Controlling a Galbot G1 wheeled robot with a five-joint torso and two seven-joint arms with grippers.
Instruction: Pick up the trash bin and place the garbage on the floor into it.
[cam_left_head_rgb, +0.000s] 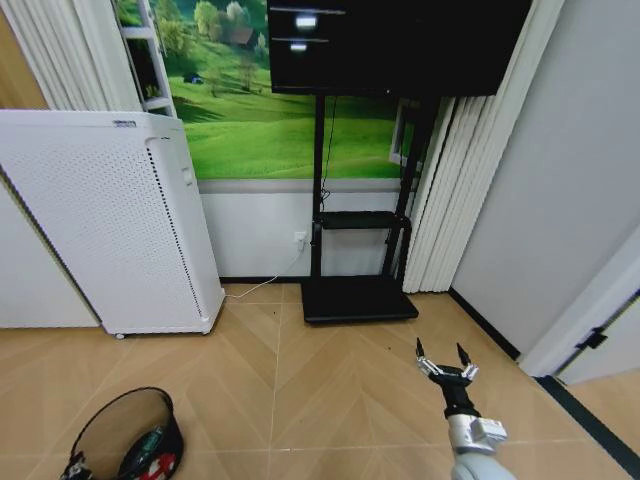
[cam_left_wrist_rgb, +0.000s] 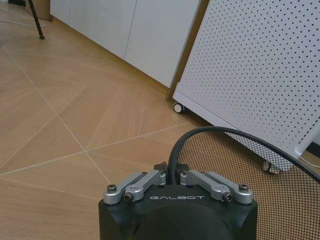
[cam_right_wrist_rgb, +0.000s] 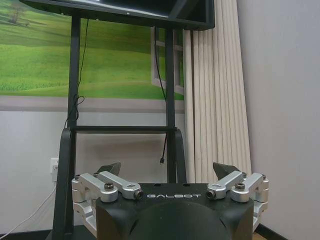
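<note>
Nearest you in the head view, the trash bin (cam_left_head_rgb: 125, 436) sits at the bottom left corner, tilted, with red-and-white and green-labelled garbage (cam_left_head_rgb: 155, 455) showing inside it; your right gripper (cam_left_head_rgb: 447, 365) hangs over bare floor on the right with its jaws spread and empty; the white perforated appliance (cam_left_head_rgb: 110, 220) stands behind the bin

From the left wrist view, your left gripper (cam_left_wrist_rgb: 171, 176) has its jaws closed on the bin's wire rim, mesh falling away beside it; "GALBOT" reads on the housing; I judge the thin rim could slip or swing in that narrow pinch, tipping the contents out

From the right wrist view, the spread jaws face the TV stand (cam_right_wrist_rgb: 75, 125) and curtain (cam_right_wrist_rgb: 212, 90); "GALBOT" reads again
</note>
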